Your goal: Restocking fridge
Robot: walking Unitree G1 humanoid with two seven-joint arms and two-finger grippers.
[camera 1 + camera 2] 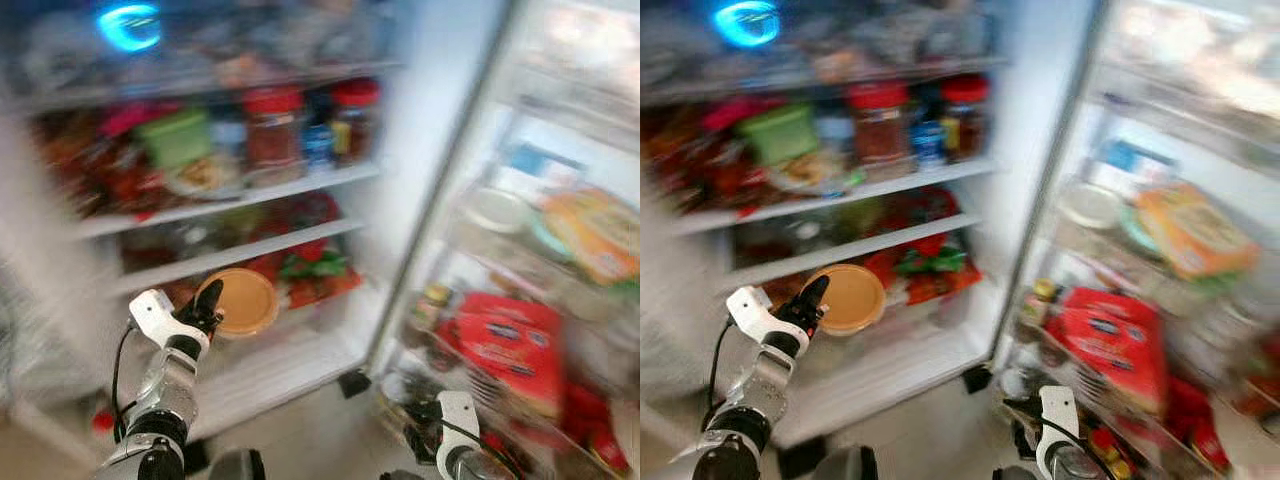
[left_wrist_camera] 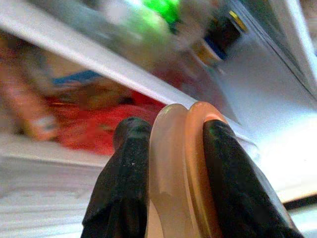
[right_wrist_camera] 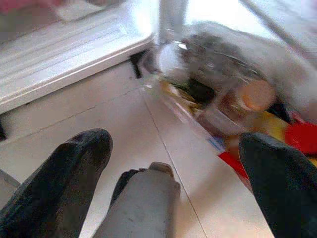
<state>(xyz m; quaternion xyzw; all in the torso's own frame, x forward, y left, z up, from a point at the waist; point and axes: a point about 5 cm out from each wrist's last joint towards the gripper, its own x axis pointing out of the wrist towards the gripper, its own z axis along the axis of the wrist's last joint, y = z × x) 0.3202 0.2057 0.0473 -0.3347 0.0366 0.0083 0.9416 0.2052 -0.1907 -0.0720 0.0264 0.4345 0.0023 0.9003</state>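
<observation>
Orange lid point(image 1: 244, 301) (edge-on) between left claw point(image 2: 176, 148) fingers

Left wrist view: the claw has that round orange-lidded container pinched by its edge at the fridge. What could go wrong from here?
1. The left claw grips the round orange-lidded container only at its rim, so it might twist or slip out.
2. The lower white fridge shelf already looks packed with red packets, so pushing in could knock them.
3. The eye views are blurred, so placement may be imprecise. The right claw hangs open over the floor, offering no support.
</observation>
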